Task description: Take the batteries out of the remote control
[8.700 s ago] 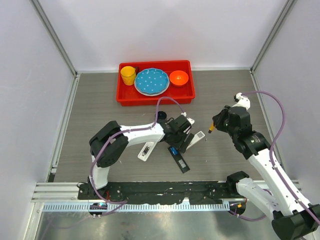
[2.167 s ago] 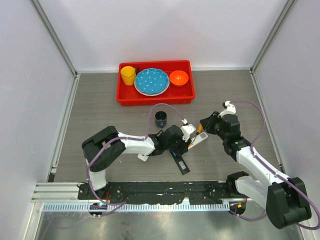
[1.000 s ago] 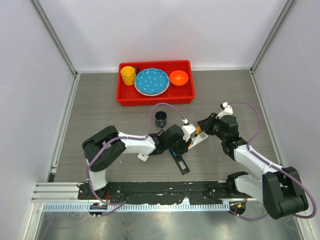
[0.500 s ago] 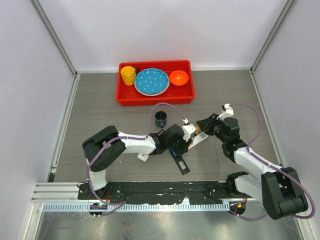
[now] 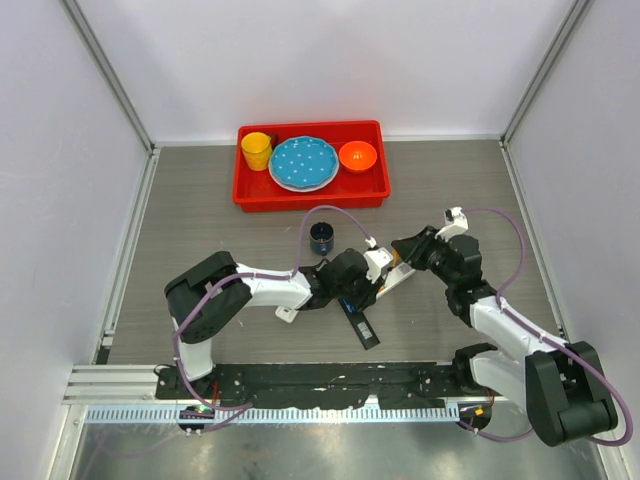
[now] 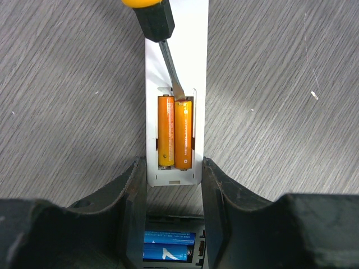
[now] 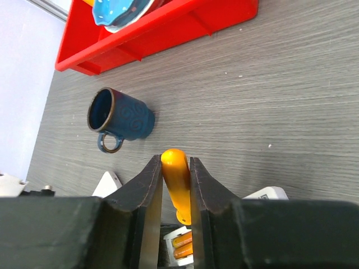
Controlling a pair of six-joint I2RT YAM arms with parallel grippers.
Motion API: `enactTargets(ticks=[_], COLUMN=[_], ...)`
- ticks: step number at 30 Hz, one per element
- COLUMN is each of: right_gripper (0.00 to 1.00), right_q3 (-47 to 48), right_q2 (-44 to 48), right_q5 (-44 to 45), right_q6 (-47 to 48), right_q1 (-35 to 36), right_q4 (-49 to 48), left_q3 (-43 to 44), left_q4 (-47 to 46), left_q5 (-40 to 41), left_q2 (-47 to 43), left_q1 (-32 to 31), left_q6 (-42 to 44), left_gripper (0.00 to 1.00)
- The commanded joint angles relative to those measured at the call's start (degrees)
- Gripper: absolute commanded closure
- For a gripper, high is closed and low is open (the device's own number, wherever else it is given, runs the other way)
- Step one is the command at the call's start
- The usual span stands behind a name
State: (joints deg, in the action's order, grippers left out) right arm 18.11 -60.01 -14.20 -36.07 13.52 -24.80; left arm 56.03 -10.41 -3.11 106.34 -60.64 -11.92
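A white remote (image 6: 174, 33) lies back-up with its battery bay open. Two orange batteries (image 6: 175, 133) lie side by side in it; they also show in the right wrist view (image 7: 182, 245). My left gripper (image 6: 171, 168) is shut on the remote's near end, one finger on each side. My right gripper (image 7: 175, 168) is shut on the orange handle of a screwdriver (image 7: 176, 179). The screwdriver's blade (image 6: 170, 70) reaches to the far end of the right battery. In the top view the grippers, left (image 5: 362, 282) and right (image 5: 408, 252), meet over the white remote (image 5: 397, 279).
A black remote (image 5: 362, 325) holding blue batteries (image 6: 168, 246) lies under my left wrist. A second white remote (image 5: 286, 312) lies partly under the left arm. A blue mug (image 5: 321, 237) stands just behind. A red tray (image 5: 310, 197) at the back holds a yellow cup, a blue plate and an orange bowl.
My right gripper has come down and left with the screwdriver, from the right side to the white remote. Over the last second it has edged slightly closer. My left gripper stays put.
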Motion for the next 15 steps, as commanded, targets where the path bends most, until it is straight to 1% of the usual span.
enactTargets(ticks=[1,9,15], right_gripper=[0.99,0.99,0.99], right_q3=[2.2,3.2,4.0], right_q2=[3.3,4.1,4.1], right_q5=[-10.1,-9.8,-6.7], right_q6=[-9.2,-9.0,-5.3], right_q1=[1.2,1.1,1.0], right_q4=[-0.8,1.2,4.7], left_q3=[-0.3,-0.2,-0.2], left_q4=[3.0,3.3,3.4], left_q5=[0.3,0.7,1.3], left_q2=[2.9,2.8,2.3], left_q1=[-0.2,-0.2,-0.2], left_q6=[-0.8,-0.8,-0.7], left_gripper=[1.0,1.0,1.0])
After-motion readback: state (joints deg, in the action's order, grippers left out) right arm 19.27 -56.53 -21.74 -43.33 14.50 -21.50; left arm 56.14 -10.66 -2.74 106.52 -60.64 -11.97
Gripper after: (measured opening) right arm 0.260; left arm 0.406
